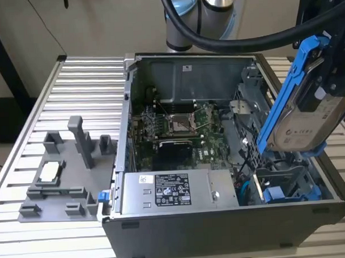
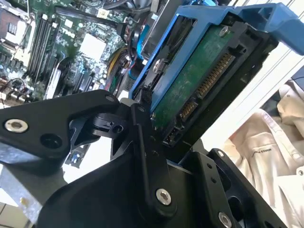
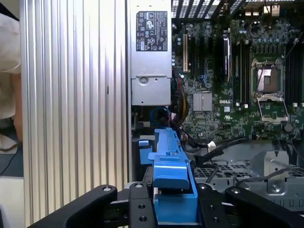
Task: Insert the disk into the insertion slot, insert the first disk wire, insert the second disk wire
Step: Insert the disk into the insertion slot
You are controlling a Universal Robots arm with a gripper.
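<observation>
The black two-fingered gripper (image 3: 173,199) is closed on the disk (image 1: 305,116), a silver-grey hard drive in a bright blue carrier, held steeply tilted, likely so its lower end leads downward. Well apart from the gripper lies the grey power-supply box (image 1: 166,191), nearer the green motherboard (image 1: 178,126). Below the gripper stands the insertion slot (image 1: 283,175), a dark grey blue-railed sheet-metal bay, not yet filled.

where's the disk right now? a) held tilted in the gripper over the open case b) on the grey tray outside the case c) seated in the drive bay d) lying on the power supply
a: the gripper is shut on the disk, tilted above the insertion slot.
</observation>
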